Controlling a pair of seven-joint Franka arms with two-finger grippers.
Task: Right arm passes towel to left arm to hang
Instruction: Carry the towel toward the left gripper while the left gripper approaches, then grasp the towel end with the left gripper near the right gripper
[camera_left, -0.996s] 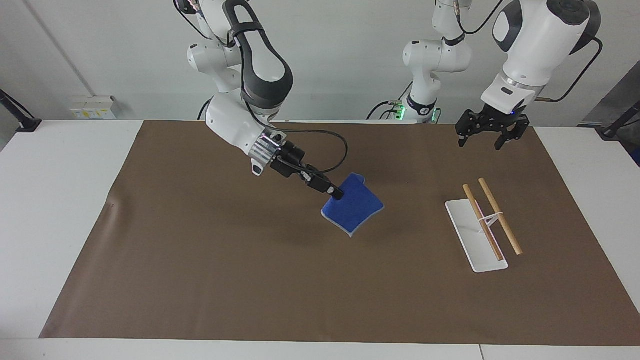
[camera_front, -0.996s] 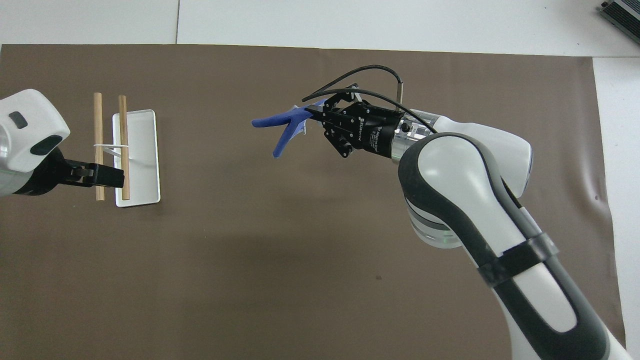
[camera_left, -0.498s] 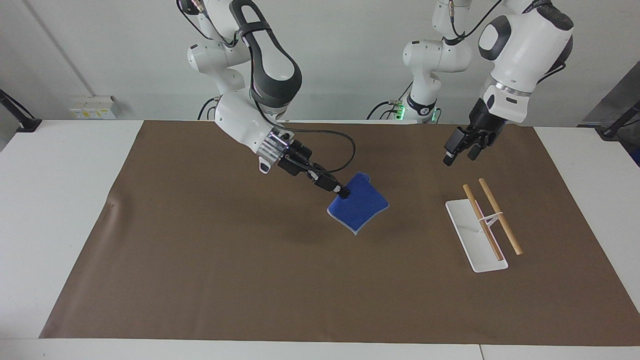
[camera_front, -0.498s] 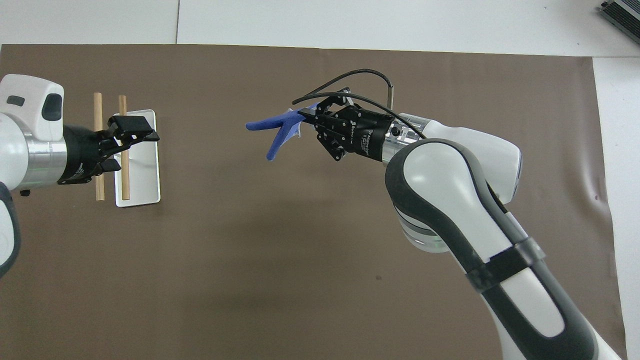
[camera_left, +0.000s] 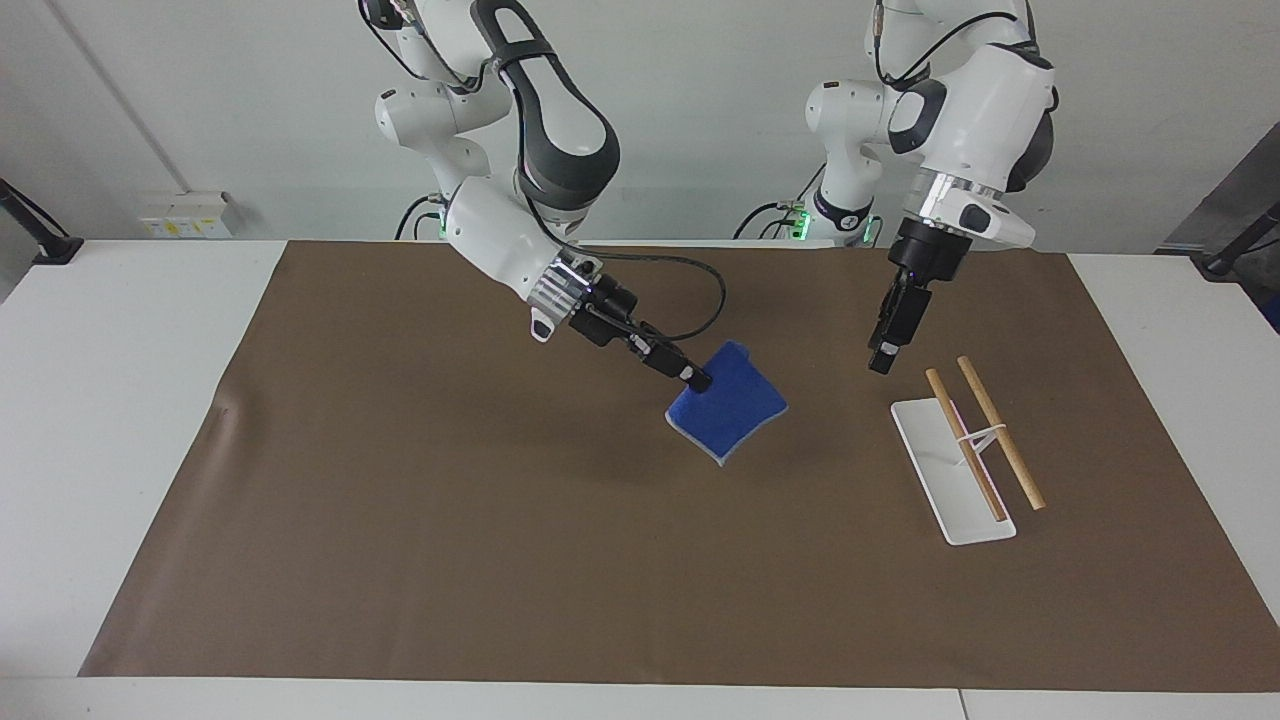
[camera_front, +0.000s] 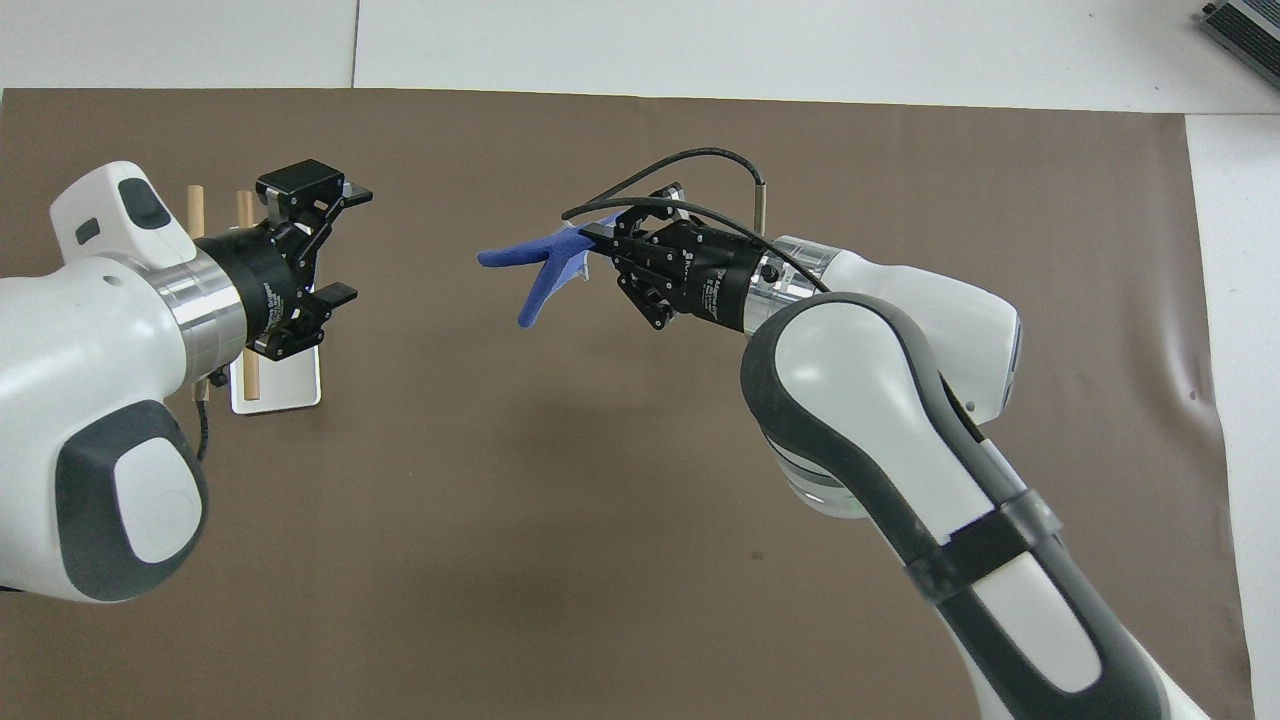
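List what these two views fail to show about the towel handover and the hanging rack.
- Blue cloth towel: overhead view shows it edge-on, so its face is hidden.
- Right black two-finger gripper: its hold on the towel's corner is too small to read in the facing view.
- White-based rack with two wooden rods: mostly covered overhead by the left black gripper and its arm.
- Both arms' bases: cut off overhead.

White wall (camera_left: 700, 110), white table (camera_left: 120, 400), brown mat (camera_left: 450, 520)
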